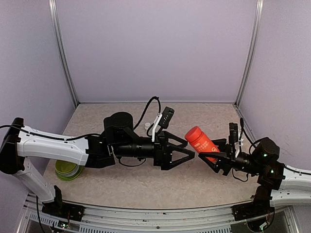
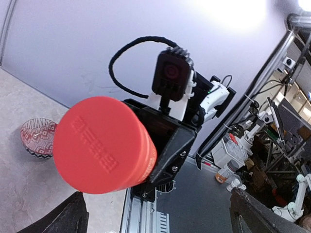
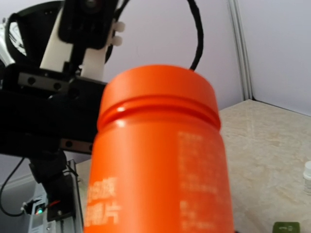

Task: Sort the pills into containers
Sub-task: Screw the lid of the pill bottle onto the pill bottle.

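Soft, even overhead light; only faint shadows fall on the table [image 1: 146,179]. In my left wrist view the wall [image 2: 233,12] flares white at the top edge. The red bottle [image 3: 160,155] in my right gripper [image 1: 214,156] sits too close and blurs.

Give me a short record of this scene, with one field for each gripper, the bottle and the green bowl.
left gripper: open, empty, facing the cap end of the red bottle
right gripper: shut on the red bottle
red bottle: held above the table, tilted, cap on
lime-green bowl: on the table, partly under the left arm
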Controlling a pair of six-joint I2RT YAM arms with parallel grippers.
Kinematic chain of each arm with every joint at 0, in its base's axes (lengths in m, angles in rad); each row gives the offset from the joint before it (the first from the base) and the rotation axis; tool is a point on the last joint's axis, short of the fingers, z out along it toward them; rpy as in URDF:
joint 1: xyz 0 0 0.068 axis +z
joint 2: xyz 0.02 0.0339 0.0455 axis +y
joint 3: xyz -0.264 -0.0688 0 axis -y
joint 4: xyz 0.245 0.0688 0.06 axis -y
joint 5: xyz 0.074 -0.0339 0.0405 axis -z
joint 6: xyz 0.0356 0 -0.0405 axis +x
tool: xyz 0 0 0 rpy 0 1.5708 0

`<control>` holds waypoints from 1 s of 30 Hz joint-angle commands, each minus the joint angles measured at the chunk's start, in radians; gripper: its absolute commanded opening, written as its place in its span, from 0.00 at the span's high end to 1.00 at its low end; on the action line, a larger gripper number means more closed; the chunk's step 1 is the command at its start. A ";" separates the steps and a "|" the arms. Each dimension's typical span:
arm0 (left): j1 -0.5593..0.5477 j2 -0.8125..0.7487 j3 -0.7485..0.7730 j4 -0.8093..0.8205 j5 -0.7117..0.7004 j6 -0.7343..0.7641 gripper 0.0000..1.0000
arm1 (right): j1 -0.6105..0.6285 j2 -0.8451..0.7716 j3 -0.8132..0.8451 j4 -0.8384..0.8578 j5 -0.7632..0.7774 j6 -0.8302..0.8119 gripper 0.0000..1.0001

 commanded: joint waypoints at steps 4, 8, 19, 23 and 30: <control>0.022 -0.009 -0.015 -0.023 -0.145 -0.064 0.01 | -0.003 -0.018 0.035 -0.011 0.065 -0.035 0.98; 0.023 -0.014 -0.018 -0.022 -0.208 -0.097 0.01 | -0.001 0.010 0.035 -0.026 0.093 -0.041 0.98; 0.018 0.020 0.008 -0.023 -0.252 -0.152 0.01 | 0.018 0.106 0.056 0.006 0.127 -0.070 0.98; 0.018 0.027 0.010 -0.028 -0.263 -0.151 0.01 | 0.021 0.115 0.061 0.017 0.123 -0.075 0.98; 0.018 0.037 0.014 -0.026 -0.282 -0.155 0.01 | 0.027 0.138 0.059 0.034 0.119 -0.079 0.98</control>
